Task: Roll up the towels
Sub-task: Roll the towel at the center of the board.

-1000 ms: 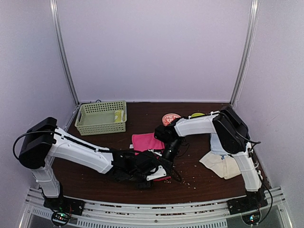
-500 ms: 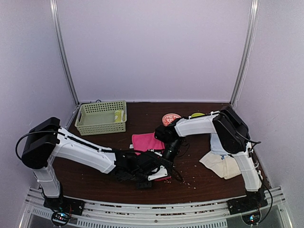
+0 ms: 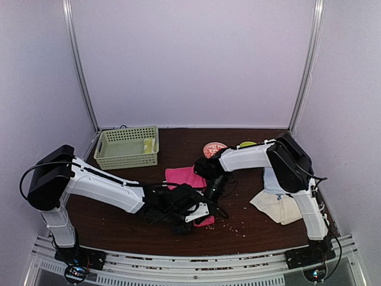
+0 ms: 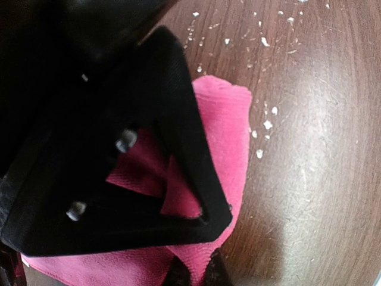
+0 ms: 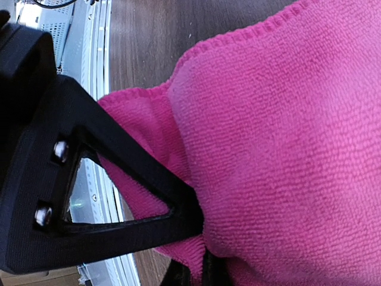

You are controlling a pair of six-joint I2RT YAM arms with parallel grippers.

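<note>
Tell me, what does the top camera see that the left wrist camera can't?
Only the top camera shows the green basket and the cream towel. Only the left wrist camera shows the left hand up close, pinching the end of the pink towel. Both show that pink towel lying on the brown table.

Top view: pink towel point(image 3: 183, 176) middle hidden under my crossed arms. Left wrist view: it runs off bottom edge; right wrist view: off top and right. My left gripper point(image 4: 196, 271) tips cut by frame. Yellow item point(image 3: 148, 146) in basket point(image 3: 126, 159) too small to name. Cream towel point(image 3: 277, 207) partly behind my right arm.
</note>
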